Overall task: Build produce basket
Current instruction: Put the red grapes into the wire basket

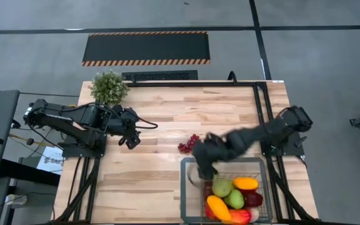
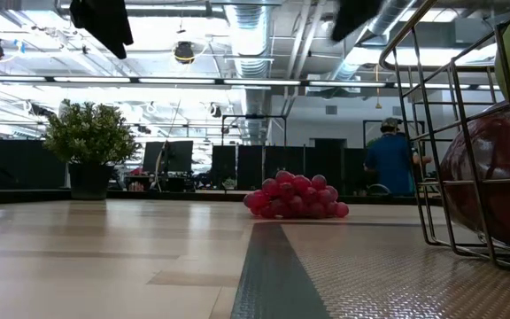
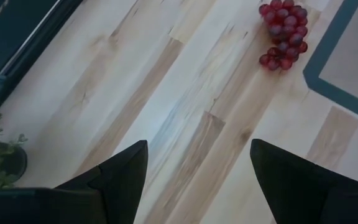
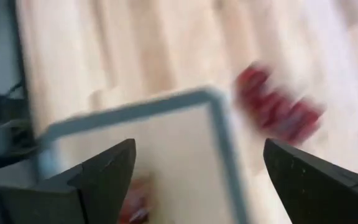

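Basket (image 1: 264, 167) sits at the table's (image 1: 161, 125) near edge with about eight fruits inside.
One grape bunch (image 1: 188, 144) lies just outside it. Right end effector (image 1: 200, 169) hangs spread and empty over the basket's corner; left end effector (image 1: 130, 139) waits spread by one plant (image 1: 109, 87).

A light wood table (image 1: 155, 125) is topped with a potted plant (image 1: 109, 87), grape bunch (image 1: 188, 144) and basket (image 1: 192, 164).

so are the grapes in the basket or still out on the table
Out. The grape bunch lies on the wood, just beyond the basket's far left corner; the right gripper hovers open over that corner.
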Available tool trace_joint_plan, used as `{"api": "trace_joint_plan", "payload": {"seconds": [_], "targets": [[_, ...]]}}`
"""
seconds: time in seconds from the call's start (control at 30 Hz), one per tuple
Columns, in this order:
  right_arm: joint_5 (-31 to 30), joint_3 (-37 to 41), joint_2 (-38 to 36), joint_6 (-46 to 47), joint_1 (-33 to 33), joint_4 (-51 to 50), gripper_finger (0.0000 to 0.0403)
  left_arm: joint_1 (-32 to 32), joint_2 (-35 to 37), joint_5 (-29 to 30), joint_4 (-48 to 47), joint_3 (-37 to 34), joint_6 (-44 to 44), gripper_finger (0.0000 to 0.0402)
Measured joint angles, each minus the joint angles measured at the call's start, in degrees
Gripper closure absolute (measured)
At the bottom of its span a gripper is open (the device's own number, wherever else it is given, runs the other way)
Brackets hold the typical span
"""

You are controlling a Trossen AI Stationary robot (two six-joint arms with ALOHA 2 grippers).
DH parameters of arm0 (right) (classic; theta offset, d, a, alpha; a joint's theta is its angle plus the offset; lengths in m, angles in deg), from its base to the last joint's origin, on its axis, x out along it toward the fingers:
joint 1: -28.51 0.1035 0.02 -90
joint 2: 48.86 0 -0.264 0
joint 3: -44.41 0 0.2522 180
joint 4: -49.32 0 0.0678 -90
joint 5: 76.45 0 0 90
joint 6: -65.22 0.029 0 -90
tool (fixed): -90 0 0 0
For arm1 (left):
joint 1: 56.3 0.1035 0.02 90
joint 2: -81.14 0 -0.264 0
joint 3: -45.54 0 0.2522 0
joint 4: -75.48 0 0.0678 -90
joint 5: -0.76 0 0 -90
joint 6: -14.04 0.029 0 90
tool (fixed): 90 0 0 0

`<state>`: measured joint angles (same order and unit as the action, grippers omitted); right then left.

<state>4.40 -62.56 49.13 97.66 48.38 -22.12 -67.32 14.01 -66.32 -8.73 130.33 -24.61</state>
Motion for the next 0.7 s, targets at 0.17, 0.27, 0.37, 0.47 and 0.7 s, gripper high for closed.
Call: {"api": "trace_joint_plan", "payload": {"seconds": [0.17,0.27,0.37,0.47,0.7], "targets": [[1.43,-0.02,4.73,-14.73,-9.44,3.65,0.0032,0.0,0.0,-0.02,-1.52,0.0,-0.07,0.013],[3.7,0.02,8.27,-22.18,-12.9,3.54,0.0033,0.01,0.02,-0.34,-2.66,0.0,-0.07,0.013],[4.42,0.0,11.83,-29.91,-14.7,3.06,0.0033,0.0,0.02,-0.61,-3.26,0.0,-0.12,0.013],[4.74,0.07,15.52,-35.26,-15.83,3.29,0.0033,0.0,0.0,-0.63,-3.72,0.0,-0.15,0.013],[9.4,0.07,23.71,-39.42,-17.1,3.62,0.0035,0.01,0.0,-0.6,-3.74,-0.01,-0.42,0.013]]}}
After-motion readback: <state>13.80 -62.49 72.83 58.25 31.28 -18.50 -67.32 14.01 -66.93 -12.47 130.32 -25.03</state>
